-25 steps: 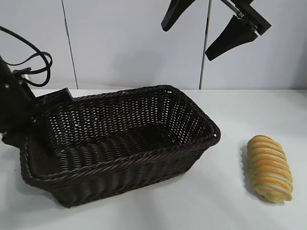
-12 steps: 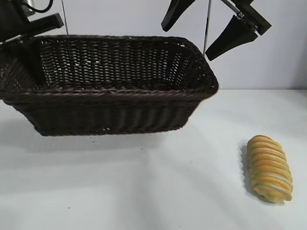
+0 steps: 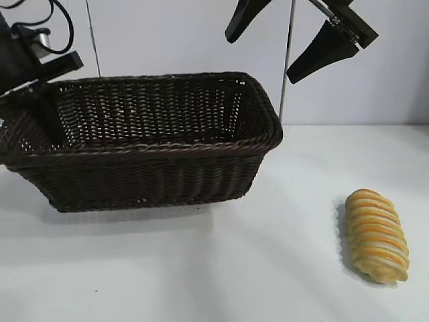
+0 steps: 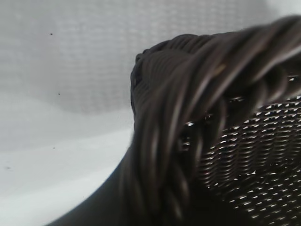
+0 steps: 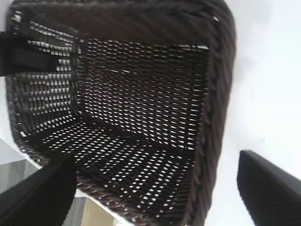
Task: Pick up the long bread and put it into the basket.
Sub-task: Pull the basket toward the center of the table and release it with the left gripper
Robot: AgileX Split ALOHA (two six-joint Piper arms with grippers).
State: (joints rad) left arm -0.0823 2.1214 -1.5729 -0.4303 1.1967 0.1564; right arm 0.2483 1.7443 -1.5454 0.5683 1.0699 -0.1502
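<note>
Bread (image 3: 376,235) lies on the bench (image 3: 268,268), well apart from the basket (image 3: 154,168) my left gripper (image 3: 40,94) pinches by its rim. My right gripper (image 3: 295,37) hangs spread above. Basket could slip and tip.

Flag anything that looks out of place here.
The basket is off the table, held by its rim in the left end effector. The long bread lies on the table, untouched; the open right end effector hangs above.

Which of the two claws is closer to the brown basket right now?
The left gripper: it is clamped on the basket's rim at its left end. The right gripper hangs open above the basket's right end, apart from it.
</note>
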